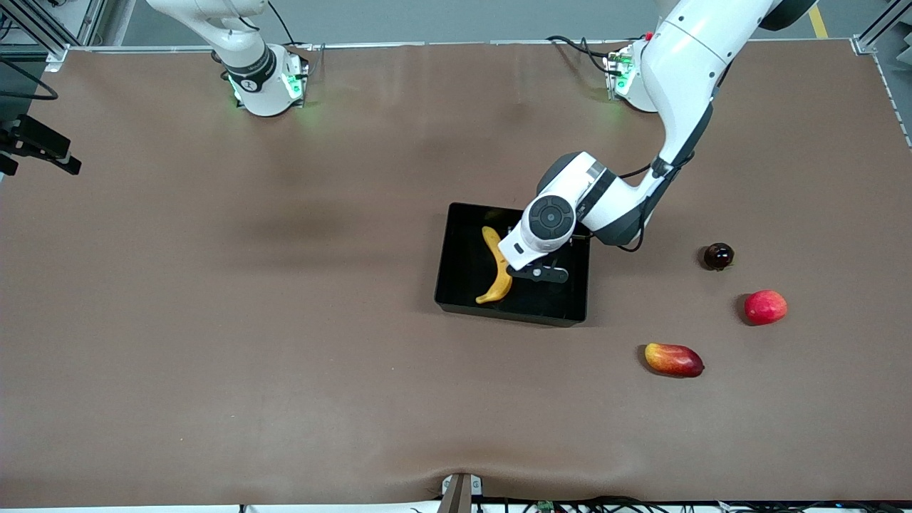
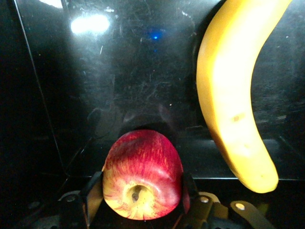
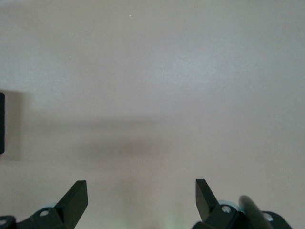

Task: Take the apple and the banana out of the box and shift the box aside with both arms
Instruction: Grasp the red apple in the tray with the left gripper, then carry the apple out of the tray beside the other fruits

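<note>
Left gripper point(image 2: 143, 200) grips apple point(image 2: 143, 174) beside banana point(image 2: 233, 95) in box point(image 1: 456, 249)

Brown table cover point(image 1: 214, 320) (slightly rippled), metal frame posts point(image 1: 43, 28), grey floor point(image 1: 442, 18), yellow floor line point(image 1: 819, 20)

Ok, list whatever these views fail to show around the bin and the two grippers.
- Front view: the left gripper over the black bin is covered by its own wrist; the apple between its fingers shows only in the left wrist view.
- Left wrist view: the banana is cut off by the frame edge.
- Front view: the right gripper is partly out of frame; the right arm waits.
</note>
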Controlling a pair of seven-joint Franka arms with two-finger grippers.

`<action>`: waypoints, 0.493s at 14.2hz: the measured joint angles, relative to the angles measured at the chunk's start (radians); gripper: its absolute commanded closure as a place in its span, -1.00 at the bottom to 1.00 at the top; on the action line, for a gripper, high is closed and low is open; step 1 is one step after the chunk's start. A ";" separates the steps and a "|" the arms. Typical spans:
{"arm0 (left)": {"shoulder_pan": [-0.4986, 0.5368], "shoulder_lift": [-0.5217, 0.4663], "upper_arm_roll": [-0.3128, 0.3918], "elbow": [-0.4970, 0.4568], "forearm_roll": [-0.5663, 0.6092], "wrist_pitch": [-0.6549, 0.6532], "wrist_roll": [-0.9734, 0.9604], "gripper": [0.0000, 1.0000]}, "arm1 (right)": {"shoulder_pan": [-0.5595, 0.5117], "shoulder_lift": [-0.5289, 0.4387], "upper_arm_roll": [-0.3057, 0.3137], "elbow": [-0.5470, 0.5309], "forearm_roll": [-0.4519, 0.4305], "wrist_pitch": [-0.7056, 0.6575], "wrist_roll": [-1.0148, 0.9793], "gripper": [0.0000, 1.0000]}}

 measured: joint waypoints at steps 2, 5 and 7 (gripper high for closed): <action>0.000 0.000 0.000 0.001 0.000 0.000 0.000 1.00 | 0.000 0.000 0.000 0.000 0.000 0.000 0.000 -1.00; -0.002 -0.001 0.000 0.027 0.000 -0.005 0.000 1.00 | 0.002 0.004 0.003 0.000 0.001 -0.006 -0.001 -1.00; 0.001 -0.011 0.000 0.090 0.000 -0.070 0.000 1.00 | 0.005 0.009 0.007 0.000 0.001 -0.007 -0.001 -1.00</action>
